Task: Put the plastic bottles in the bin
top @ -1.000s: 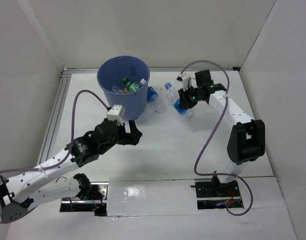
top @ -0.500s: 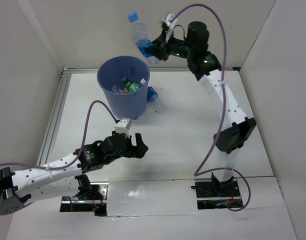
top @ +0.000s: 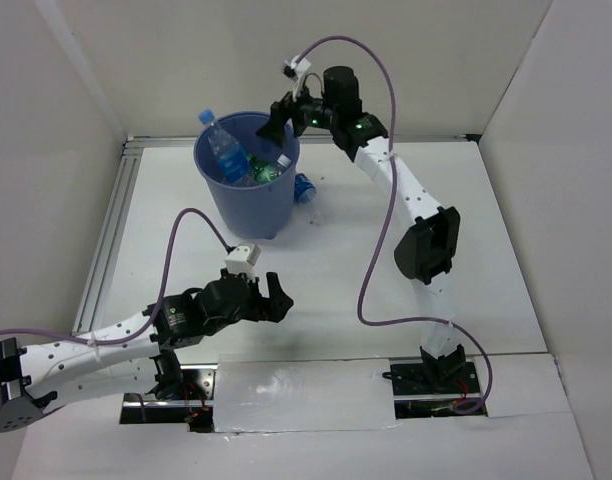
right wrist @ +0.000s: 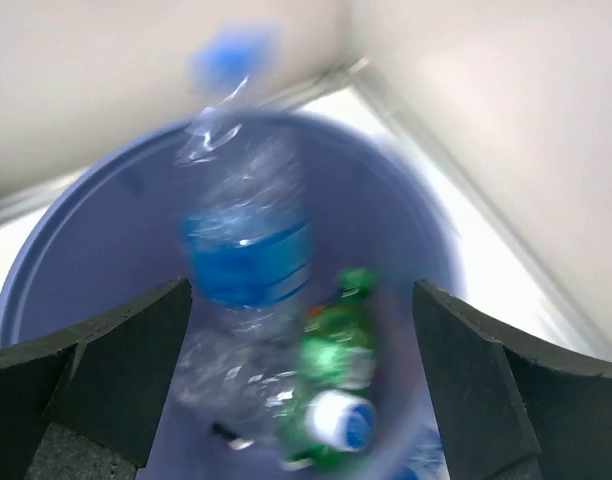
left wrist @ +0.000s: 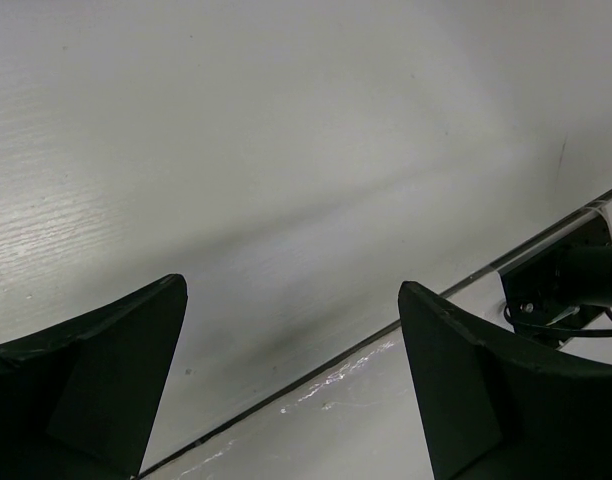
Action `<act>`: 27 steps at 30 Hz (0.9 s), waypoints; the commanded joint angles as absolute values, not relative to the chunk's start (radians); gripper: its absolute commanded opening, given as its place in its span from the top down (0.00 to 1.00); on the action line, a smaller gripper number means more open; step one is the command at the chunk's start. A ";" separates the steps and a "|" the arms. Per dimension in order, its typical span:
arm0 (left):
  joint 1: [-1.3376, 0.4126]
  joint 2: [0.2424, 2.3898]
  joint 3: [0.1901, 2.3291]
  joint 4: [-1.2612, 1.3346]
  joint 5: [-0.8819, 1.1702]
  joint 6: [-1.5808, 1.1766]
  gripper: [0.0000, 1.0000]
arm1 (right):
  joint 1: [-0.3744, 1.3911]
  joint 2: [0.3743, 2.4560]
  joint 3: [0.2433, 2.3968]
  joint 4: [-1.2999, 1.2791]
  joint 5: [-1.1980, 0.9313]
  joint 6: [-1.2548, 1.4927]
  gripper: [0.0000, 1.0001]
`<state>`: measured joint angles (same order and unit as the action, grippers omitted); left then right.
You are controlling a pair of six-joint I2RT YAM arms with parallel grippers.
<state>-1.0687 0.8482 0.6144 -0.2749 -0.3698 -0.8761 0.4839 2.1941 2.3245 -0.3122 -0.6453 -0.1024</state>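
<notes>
Hovering low over the white table (top: 346, 300), the left gripper (top: 279, 296) at the left has its fingers spread wide and holds nothing. Beyond it stands the large round blue plastic bin (top: 248, 205), where a clear plastic bottle with a blue label and blue cap (top: 224, 152) tilts cap-up in the mouth. It is blurred in the wrist view and touched by neither finger, above a green plastic bottle (top: 266, 172) lying inside. The right gripper (top: 280, 120) hangs over the bin's far rim, fingers parted and empty. One small blue-capped bottle (top: 304, 187) lies on its side just beside the bin's right wall. It looks empty, so probably light, thin-walled, slick and apt to roll. A moderate pinch across the labelled middle seems the safest hold.
</notes>
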 commanded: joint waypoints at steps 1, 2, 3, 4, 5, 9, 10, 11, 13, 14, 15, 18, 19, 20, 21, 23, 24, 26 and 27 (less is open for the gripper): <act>-1.074 0.813 0.600 -0.247 -0.394 -0.905 0.00 | 0.414 2.089 2.404 -0.238 -0.540 -0.077 0.02; -1.074 0.813 0.589 -0.247 -0.394 -0.905 0.00 | 0.390 2.080 2.372 -0.251 -0.493 -0.077 0.08; -1.074 0.813 0.589 -0.247 -0.394 -0.905 0.00 | 0.390 2.066 2.372 -0.264 -0.474 -0.077 0.12; -1.074 0.813 0.589 -0.247 -0.394 -0.905 0.00 | 0.376 2.066 2.338 -0.279 -0.457 -0.086 0.17; -1.074 0.813 0.589 -0.247 -0.394 -0.905 0.00 | 0.352 2.054 2.313 -0.291 -0.443 -0.086 0.22; -1.074 0.822 0.589 -0.247 -0.403 -0.905 0.00 | 0.305 2.031 2.194 -0.357 -0.399 -0.124 0.51; -1.074 0.822 0.589 -0.247 -0.403 -0.896 0.00 | 0.305 2.031 2.174 -0.370 -0.399 -0.144 0.55; -1.074 0.822 0.589 -0.247 -0.403 -0.896 0.00 | 0.296 2.031 2.140 -0.380 -0.399 -0.153 0.60; -1.074 0.833 0.589 -0.247 -0.403 -0.896 0.00 | 0.296 2.040 2.117 -0.420 -0.423 -0.166 0.63; -1.074 0.833 0.598 -0.247 -0.403 -0.896 0.00 | 0.296 2.055 2.096 -0.431 -0.436 -0.175 0.64; -1.074 0.845 0.598 -0.247 -0.403 -0.896 0.00 | 0.296 2.056 2.082 -0.440 -0.448 -0.175 0.62; -1.074 0.868 0.618 -0.247 -0.403 -0.896 0.00 | 0.296 2.104 2.054 -0.465 -0.477 -0.201 0.32; -1.074 0.868 0.618 -0.247 -0.403 -0.896 0.00 | 0.296 2.127 2.054 -0.477 -0.488 -0.210 0.26; -1.074 0.879 0.618 -0.258 -0.403 -0.896 0.00 | 0.296 2.138 2.054 -0.477 -0.488 -0.219 0.22; -1.074 0.879 0.618 -0.268 -0.403 -0.896 0.00 | 0.296 2.151 2.054 -0.488 -0.488 -0.219 0.19; -1.074 0.879 0.618 -0.278 -0.403 -0.916 0.00 | 0.305 2.187 2.045 -0.488 -0.488 -0.219 0.15; -1.074 0.879 0.618 -0.278 -0.403 -0.916 0.00 | 0.305 2.198 2.045 -0.497 -0.488 -0.219 0.14; -1.074 0.868 0.618 -0.287 -0.403 -0.928 0.00 | 0.305 2.229 2.036 -0.506 -0.488 -0.230 0.12; -1.074 0.858 0.618 -0.287 -0.414 -0.928 0.00 | 0.305 2.238 2.025 -0.506 -0.488 -0.239 0.11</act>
<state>-1.0687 0.8791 0.5930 -0.2947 -0.3817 -0.8989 0.2958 2.2154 2.0403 -0.4805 -0.4706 -0.2092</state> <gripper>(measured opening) 0.995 0.887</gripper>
